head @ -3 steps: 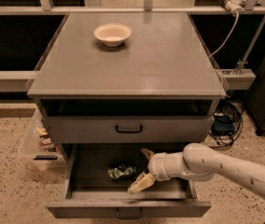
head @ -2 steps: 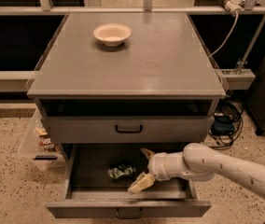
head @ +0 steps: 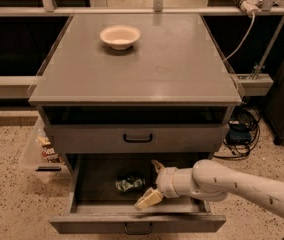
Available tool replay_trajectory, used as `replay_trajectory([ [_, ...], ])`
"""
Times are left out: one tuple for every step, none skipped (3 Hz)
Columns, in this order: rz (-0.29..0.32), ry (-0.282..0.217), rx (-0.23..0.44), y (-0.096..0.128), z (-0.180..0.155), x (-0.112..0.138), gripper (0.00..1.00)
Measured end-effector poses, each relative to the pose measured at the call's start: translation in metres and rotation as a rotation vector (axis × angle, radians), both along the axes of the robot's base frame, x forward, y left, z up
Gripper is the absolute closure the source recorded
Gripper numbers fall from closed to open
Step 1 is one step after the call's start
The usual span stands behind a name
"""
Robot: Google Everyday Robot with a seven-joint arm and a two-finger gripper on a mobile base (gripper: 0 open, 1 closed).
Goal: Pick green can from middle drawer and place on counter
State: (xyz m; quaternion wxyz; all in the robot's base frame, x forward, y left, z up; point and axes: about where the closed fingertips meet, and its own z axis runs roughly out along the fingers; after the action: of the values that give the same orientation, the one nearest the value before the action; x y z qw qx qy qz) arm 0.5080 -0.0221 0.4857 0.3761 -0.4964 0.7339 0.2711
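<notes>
The green can [head: 130, 183] lies on its side on the dark floor of the middle drawer [head: 92, 224], which is pulled out at the bottom of the cabinet. It looks wider than it is tall, so I think its long way runs side to side in the picture, with one end toward the gripper. The gripper [head: 147, 184] is down inside the same drawer, just to the right of the can as the picture shows it. Its two fingers are spread wide apart and hold nothing. One finger points up toward the back of the drawer and the other points down toward the front. The can sits right at the mouth of that gap, very near the fingers, and I cannot tell if it touches them. To get the can, the gripper would need to go a little more to the left, so the fingers pass on both sides of it, and then squeeze. The can looks bumpy and shiny, so it might slip or roll. The white arm [head: 242, 186] comes in from the right. Above is a shut drawer [head: 182, 139]. Higher up is the grey surface [head: 157, 69], where the can must go, with a cream bowl [head: 120, 36] near its back.
</notes>
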Motion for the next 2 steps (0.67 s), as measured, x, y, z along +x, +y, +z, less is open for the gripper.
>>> replay_trajectory([
  [-0.059, -0.073, -0.044, -0.0034, -0.0078, 0.0196, 0.0],
  [-0.038, -0.068, -0.045, 0.003, -0.0158, 0.0212, 0.0],
])
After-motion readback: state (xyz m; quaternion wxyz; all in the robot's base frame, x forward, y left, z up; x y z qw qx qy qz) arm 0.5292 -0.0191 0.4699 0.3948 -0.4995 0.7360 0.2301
